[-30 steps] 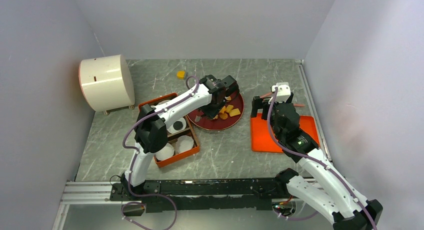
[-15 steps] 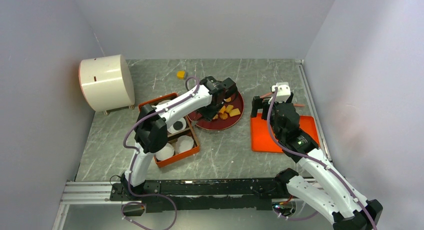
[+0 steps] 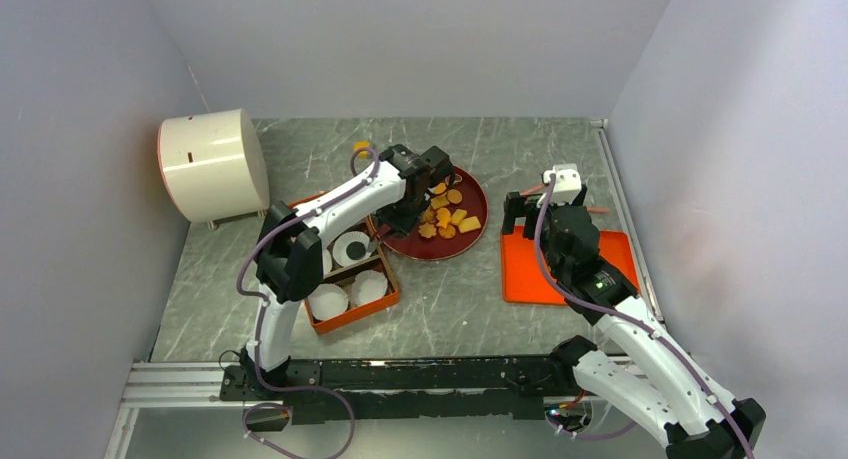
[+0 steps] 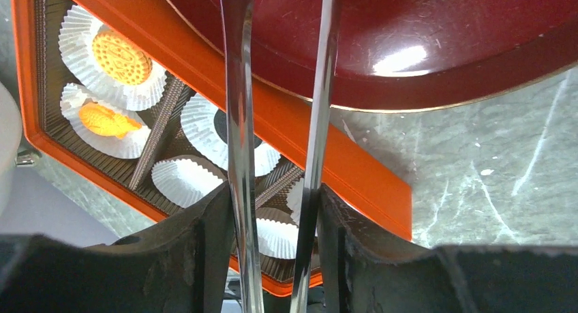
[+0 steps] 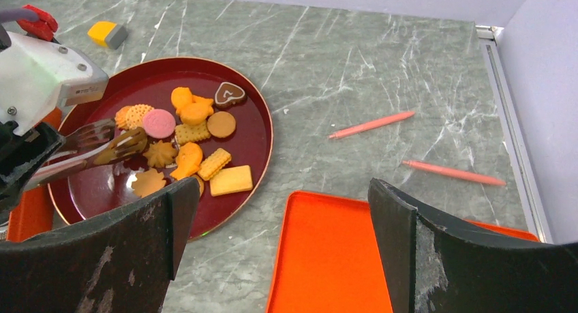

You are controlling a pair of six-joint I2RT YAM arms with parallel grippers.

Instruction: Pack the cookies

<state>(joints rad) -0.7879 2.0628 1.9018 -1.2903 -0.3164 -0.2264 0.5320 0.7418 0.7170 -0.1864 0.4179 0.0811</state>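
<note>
The cookies (image 5: 191, 132) lie in a heap on a dark red plate (image 5: 249, 122): orange and yellow rounds, flowers and blocks, one pink round (image 5: 159, 123) and a dark heart. My left gripper (image 3: 405, 204) is shut on metal tongs (image 4: 235, 88). The tong tips (image 5: 112, 141) hover over the plate's left side beside the pink round, and I see nothing between them. The orange box (image 4: 225, 61) holds white paper cups; two hold orange cookies (image 4: 121, 56) and one holds a dark round (image 3: 355, 247). My right gripper (image 5: 283, 211) is open and empty above an orange lid (image 5: 382, 258).
A white cylindrical container (image 3: 212, 164) lies at the far left. A yellow block (image 5: 107, 33) sits behind the plate. Two pink pens (image 5: 371, 124) (image 5: 453, 172) lie on the table to the right of the plate, near the right rail.
My left arm has swung left with the tongs, from over the middle of the plate to its left side, uncovering more cookies. The right arm has not moved.
</note>
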